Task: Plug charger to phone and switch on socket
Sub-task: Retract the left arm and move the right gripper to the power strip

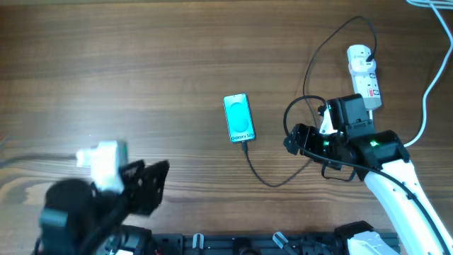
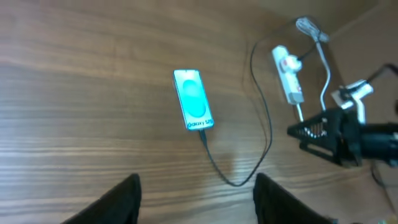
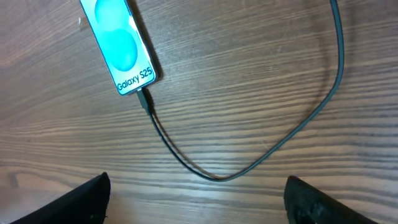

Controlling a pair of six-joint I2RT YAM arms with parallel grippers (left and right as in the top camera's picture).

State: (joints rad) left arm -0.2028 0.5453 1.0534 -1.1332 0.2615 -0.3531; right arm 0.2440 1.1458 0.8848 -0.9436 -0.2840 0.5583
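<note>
The phone (image 1: pixel 238 117) lies face up mid-table with its teal screen lit. It also shows in the left wrist view (image 2: pixel 193 99) and the right wrist view (image 3: pixel 121 43). The black charger cable (image 1: pixel 269 183) has its connector tip in the phone's bottom edge (image 3: pixel 145 101). From there it loops right and runs up to the white socket (image 1: pixel 364 74), which also shows in the left wrist view (image 2: pixel 288 74). My right gripper (image 1: pixel 291 139) is open and empty above the cable loop (image 3: pixel 217 177), right of the phone. My left gripper (image 1: pixel 152 180) is open and empty, at the front left, far from the phone.
A thicker white cable (image 1: pixel 430 85) runs from the socket towards the right table edge. The right arm (image 2: pixel 348 132) stands in front of the socket. The left arm's body (image 1: pixel 78 205) fills the front left corner. The table is brown wood.
</note>
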